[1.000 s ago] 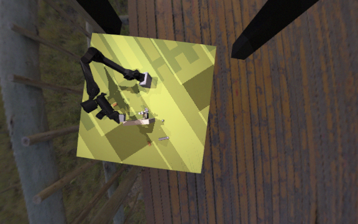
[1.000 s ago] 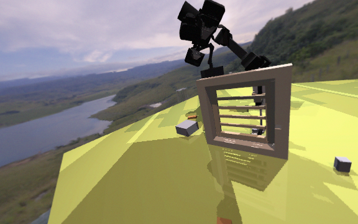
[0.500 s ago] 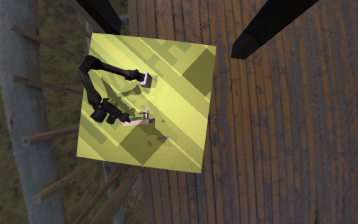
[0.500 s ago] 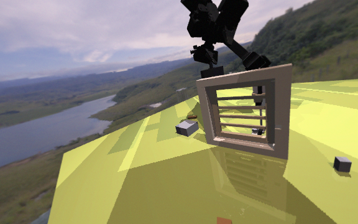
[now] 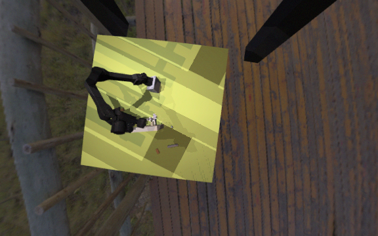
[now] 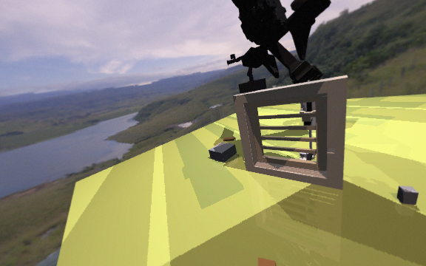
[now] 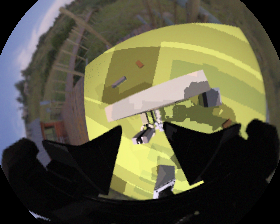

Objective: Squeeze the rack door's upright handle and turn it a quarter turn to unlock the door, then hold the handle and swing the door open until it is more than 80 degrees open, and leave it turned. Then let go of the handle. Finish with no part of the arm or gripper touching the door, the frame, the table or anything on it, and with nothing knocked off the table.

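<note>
The rack frame (image 5: 145, 129) (image 6: 336, 129) (image 7: 158, 95) stands upright on the yellow table. Its barred door (image 6: 287, 139) looks shut within the frame, with the table showing between the bars. The upright handle (image 6: 310, 137) (image 7: 144, 135) is on the arm's side of the door, partly hidden by the frame and bars in the exterior view; from above its pale fittings show beside the frame. My gripper (image 6: 289, 67) (image 7: 141, 127) is open and empty, fingers pointing down, above the rack. The handle shows below and between the fingertips in the wrist view, not gripped. Whether the handle is turned I cannot tell.
A dark grey block (image 6: 222, 153) (image 7: 211, 97) lies by the frame's end, with an orange piece (image 6: 228, 139) (image 7: 227, 122) near it. A small grey block (image 6: 407, 196) is at the other side. A grey bar (image 5: 172, 145) and orange piece (image 5: 157, 151) lie beyond the rack.
</note>
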You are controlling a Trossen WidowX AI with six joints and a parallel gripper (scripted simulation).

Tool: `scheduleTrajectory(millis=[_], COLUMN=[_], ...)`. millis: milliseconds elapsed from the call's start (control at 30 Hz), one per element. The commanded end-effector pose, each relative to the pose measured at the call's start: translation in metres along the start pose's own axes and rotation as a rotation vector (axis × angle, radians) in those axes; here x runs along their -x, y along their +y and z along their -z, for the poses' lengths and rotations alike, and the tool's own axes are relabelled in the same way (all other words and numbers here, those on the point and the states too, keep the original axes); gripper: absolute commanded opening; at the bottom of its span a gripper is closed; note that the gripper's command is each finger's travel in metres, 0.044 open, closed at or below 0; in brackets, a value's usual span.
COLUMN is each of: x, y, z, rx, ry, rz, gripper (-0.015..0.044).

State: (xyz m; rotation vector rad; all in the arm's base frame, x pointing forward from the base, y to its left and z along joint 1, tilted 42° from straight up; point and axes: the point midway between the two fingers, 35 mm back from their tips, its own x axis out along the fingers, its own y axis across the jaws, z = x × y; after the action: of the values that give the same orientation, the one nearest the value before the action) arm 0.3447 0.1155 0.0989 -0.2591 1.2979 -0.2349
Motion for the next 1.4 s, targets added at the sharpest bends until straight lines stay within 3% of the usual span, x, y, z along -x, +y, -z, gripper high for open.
scheduleTrajectory(millis=[0, 633, 1367], x=[-0.003, -0.014, -0.041], y=[0.005, 0.028, 0.018], z=[0.005, 0.037, 0.042], rx=[0.034, 0.274, 0.276], ry=[0.053, 0.295, 0.295], rz=[0.054, 0.358, 0.361], gripper=[0.0282, 0.0282, 0.0282])
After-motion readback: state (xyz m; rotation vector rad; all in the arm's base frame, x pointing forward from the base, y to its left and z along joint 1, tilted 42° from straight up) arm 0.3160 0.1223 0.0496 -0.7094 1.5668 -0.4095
